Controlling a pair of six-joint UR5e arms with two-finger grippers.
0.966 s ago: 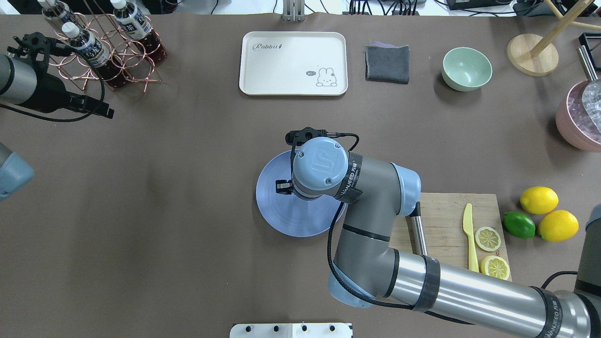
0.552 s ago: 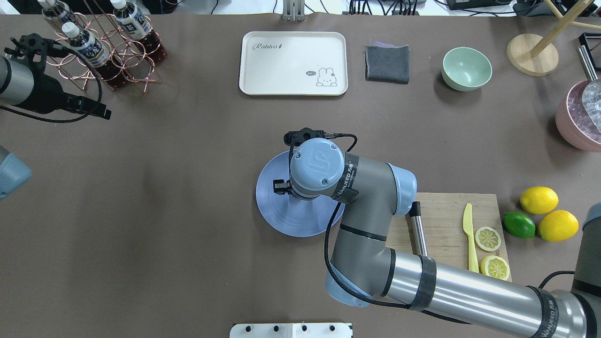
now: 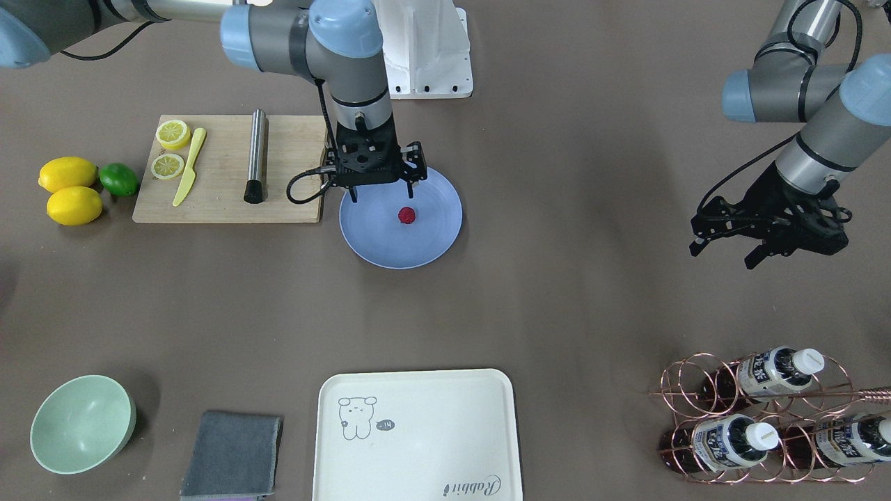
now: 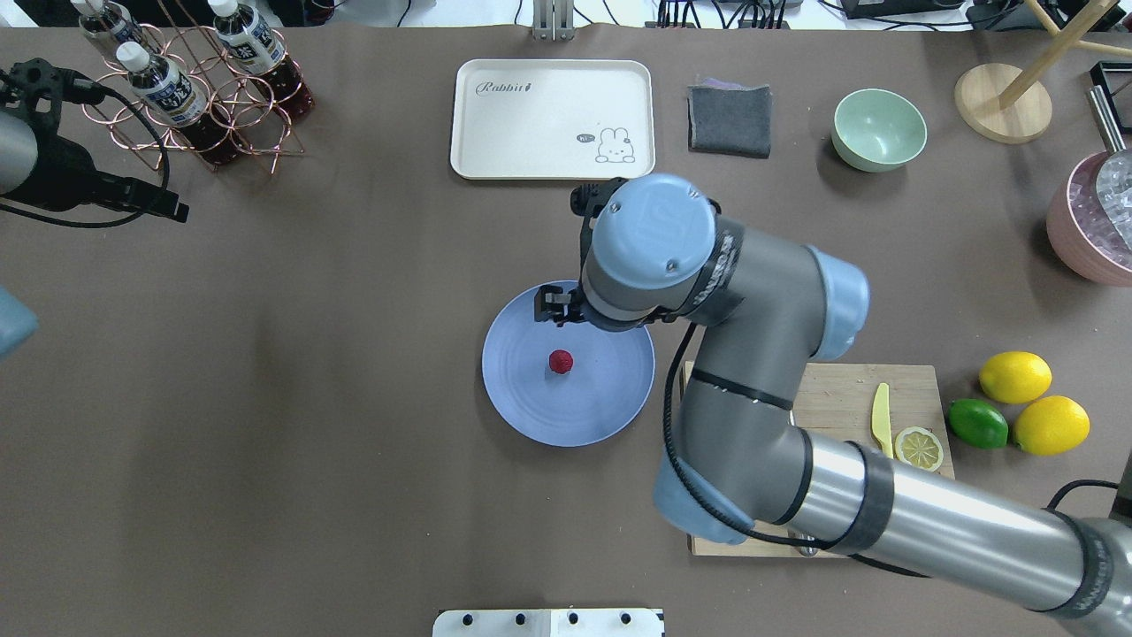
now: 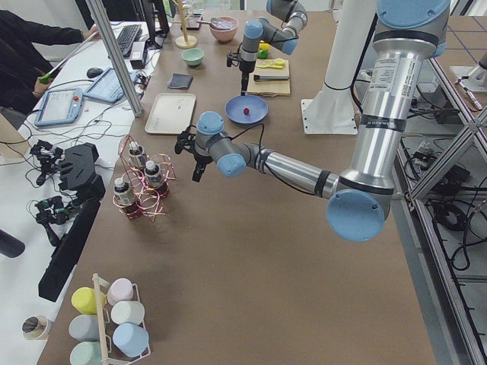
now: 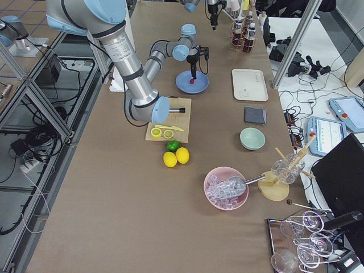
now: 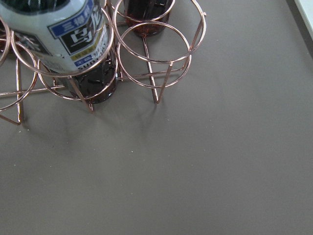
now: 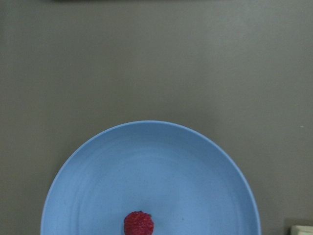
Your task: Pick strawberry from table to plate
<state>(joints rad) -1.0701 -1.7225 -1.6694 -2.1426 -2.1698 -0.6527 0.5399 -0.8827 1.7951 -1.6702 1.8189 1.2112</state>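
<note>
Brown worktop carried the plate, the strawberry resting near its middle, while the right end effector hung released and empty above the plate's edge.

We read "Rabbit" in dark script on the cream tray, in one corner; the tray sits on the bench. Next to the tray's bunny drawing there's a small speech bubble, looks like "hi", too small for us to confirm. The label of the bottle in the copper rack carries Chinese characters; we make out "三得利" and "乌龙".
</note>
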